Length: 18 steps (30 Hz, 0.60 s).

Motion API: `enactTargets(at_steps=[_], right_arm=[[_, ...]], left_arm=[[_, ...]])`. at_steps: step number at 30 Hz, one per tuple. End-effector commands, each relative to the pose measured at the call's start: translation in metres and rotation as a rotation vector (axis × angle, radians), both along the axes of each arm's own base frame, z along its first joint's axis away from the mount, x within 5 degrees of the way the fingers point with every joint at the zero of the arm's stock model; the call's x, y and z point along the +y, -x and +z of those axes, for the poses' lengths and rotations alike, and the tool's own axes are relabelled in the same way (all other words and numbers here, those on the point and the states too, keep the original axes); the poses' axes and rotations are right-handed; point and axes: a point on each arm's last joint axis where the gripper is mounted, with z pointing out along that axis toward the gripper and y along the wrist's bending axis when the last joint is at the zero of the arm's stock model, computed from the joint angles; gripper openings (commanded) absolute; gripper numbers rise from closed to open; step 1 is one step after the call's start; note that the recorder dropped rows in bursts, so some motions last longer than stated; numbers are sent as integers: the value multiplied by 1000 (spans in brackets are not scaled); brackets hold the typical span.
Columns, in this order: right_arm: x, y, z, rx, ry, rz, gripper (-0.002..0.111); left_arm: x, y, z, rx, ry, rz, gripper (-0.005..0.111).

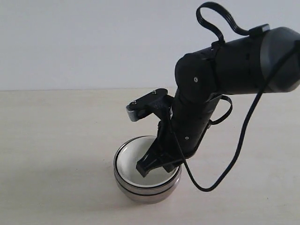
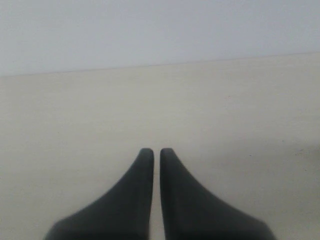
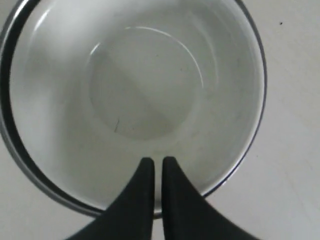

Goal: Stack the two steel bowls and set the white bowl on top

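The white bowl (image 1: 133,157) sits nested on top of the two steel bowls (image 1: 145,192), which form one stack near the table's front edge. In the right wrist view the white bowl (image 3: 140,95) is empty, with a steel rim (image 3: 70,201) showing around it. My right gripper (image 1: 143,170) is shut, and its tips (image 3: 157,161) hang just inside the white bowl, above its near wall, with nothing between them. My left gripper (image 2: 156,151) is shut over bare table, away from the bowls and outside the exterior view.
The pale table (image 1: 56,140) stretches back to a plain wall. The right arm's black cable (image 1: 220,180) loops down beside the stack on its right. Nothing else stands on the table.
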Motion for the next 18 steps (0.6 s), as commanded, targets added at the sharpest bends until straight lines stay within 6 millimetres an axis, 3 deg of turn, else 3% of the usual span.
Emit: enactTargets(at_steps=[1,7,18], right_arm=[[-1,-2,4,-49,-23,-7,0],[-12,-3,3,-65,98,-32,0],[-11,-5,6,-89,79,-38,0]], left_arm=[[0,0,-1,3,6,3,4],[0,0,-1,3,6,3,4],[0,0,-1,3,6,3,4]])
